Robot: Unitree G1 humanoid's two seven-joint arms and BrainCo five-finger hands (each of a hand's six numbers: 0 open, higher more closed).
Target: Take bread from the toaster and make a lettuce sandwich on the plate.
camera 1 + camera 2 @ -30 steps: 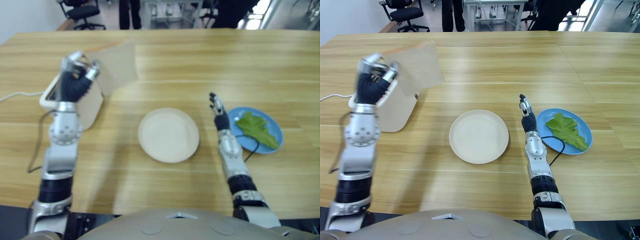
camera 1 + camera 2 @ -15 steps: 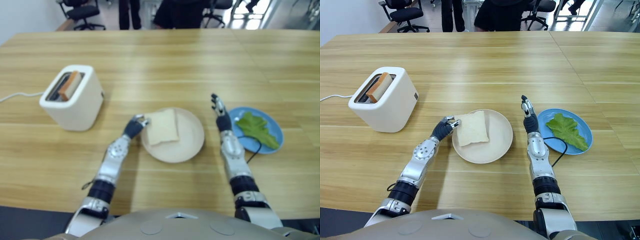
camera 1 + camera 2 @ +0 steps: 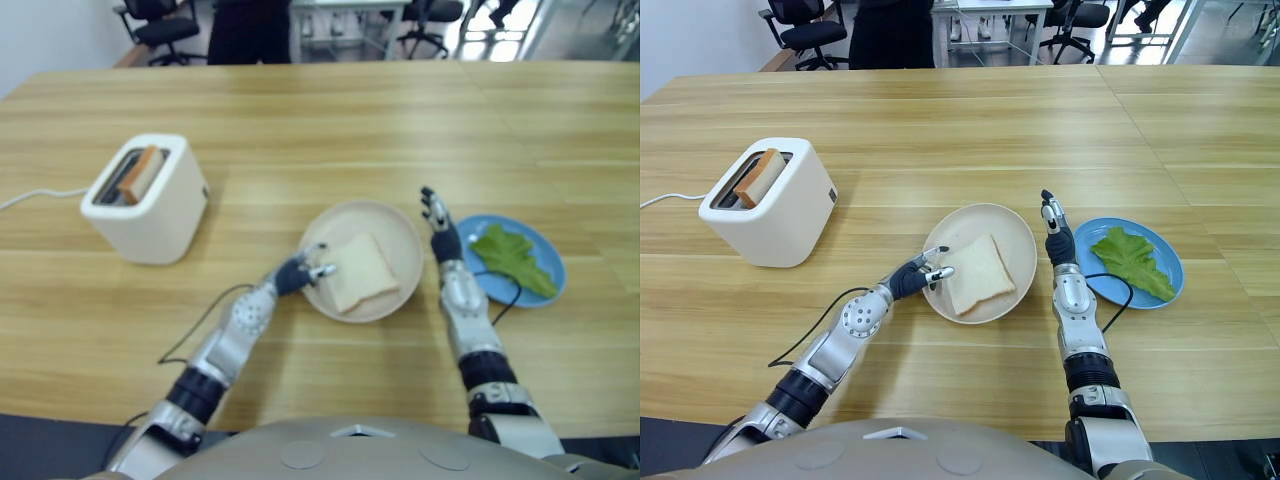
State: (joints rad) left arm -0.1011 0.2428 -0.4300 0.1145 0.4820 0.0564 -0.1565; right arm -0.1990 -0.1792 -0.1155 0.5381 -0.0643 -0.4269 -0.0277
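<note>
A white toaster (image 3: 768, 205) stands at the left with one bread slice (image 3: 760, 176) sticking out of its slot. A second bread slice (image 3: 980, 275) lies flat on the cream plate (image 3: 985, 225) in the middle of the table. My left hand (image 3: 916, 276) rests at the plate's left rim, fingers loosely spread beside the slice and holding nothing. My right hand (image 3: 1053, 228) is held open above the table between the cream plate and a blue plate (image 3: 1160, 297). A green lettuce leaf (image 3: 1130, 258) lies on the blue plate.
The toaster's white cord (image 3: 665, 198) runs off the left edge. A thin black cable (image 3: 810, 330) loops on the table beside my left forearm, and another (image 3: 1118, 285) crosses the blue plate's near rim. Office chairs (image 3: 805, 25) stand beyond the far edge.
My left hand carried a bread slice from above the toaster down to the cream plate and let it go. Plate and slice have slid a little to the right. The right hand stayed put.
</note>
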